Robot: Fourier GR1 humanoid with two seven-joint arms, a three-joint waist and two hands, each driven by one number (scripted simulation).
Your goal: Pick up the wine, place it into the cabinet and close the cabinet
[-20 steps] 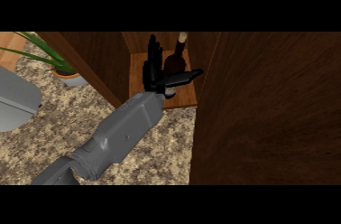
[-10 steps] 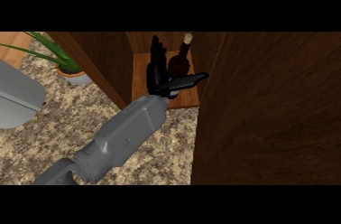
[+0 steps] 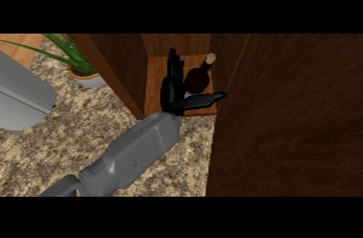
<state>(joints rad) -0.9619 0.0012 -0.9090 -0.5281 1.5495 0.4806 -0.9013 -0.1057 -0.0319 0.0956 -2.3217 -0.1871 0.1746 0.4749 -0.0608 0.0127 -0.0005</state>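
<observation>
Wine bottle (image 3: 199, 77) leans to the right on the cabinet's wooden shelf (image 3: 157, 83), dark body w/ a pale cork top, towards the back-right of the compartment and just beside the right inner wall. Reads as not yet placed: it leans over, neck up, not yet steady on its own base.

Only one hand shows, and from this view alone I can't be sure which arm it belongs to; it enters from lower left, so I take it as the left hand (image 3: 172, 90). Fingers (image 3: 172, 64) are straight, pointing into the cabinet along the bottle's left side, thumb (image 3: 205, 100) splayed out across the shelf's front edge below the bottle. So the hand is spread wide, not curled round the bottle. Whether the fingers touch the glass or sit just apart, can't tell. An opened-out hand like this fits a release, though the bottle isn't steady yet.

Grey forearm (image 3: 135, 150) runs diagonally over the speckled counter (image 3: 56, 150) to the cabinet mouth. Big dark panel (image 3: 297, 122) filling the right side is prob. the open cabinet door, swung towards the viewer; it's open bc the arm is in the gap. Door closing is not yet done.

Further out: potted plant (image 3: 78, 64) left of the cabinet, grey rounded object (image 3: 25, 98) at far left. Other hand not seen.
</observation>
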